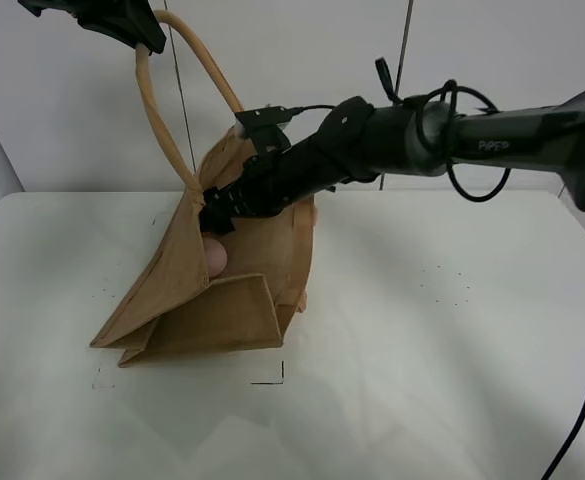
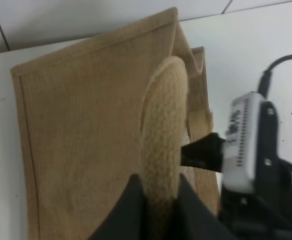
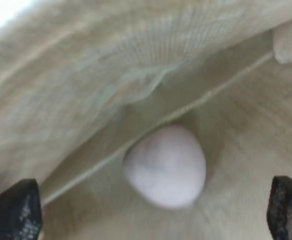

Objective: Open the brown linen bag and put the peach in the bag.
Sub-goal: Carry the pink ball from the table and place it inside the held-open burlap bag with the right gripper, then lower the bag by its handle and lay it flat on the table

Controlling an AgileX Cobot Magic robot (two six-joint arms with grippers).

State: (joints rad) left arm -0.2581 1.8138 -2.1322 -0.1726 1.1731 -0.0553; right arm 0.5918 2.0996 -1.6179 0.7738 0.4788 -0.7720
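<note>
The brown linen bag (image 1: 232,300) stands on the white table, its mouth pulled open. My left gripper (image 1: 150,40) is high at the top left, shut on one beige loop handle (image 1: 157,110) and holding it up. The left wrist view shows that handle (image 2: 163,125) pinched between its dark fingers (image 2: 131,210). My right gripper (image 1: 215,218) reaches across into the bag's mouth. It is open, with its fingertips (image 3: 13,210) wide apart. The peach (image 3: 165,165) lies loose on the fabric inside the bag, apart from both fingertips. It shows a little in the exterior view (image 1: 216,258).
The white table (image 1: 432,330) stretches to the right and front of the bag. The held beige handle (image 1: 207,60) arches up above it. My right arm (image 1: 442,130) spans the upper right above the table. Its wrist camera (image 2: 245,140) sits close beside the bag's rim.
</note>
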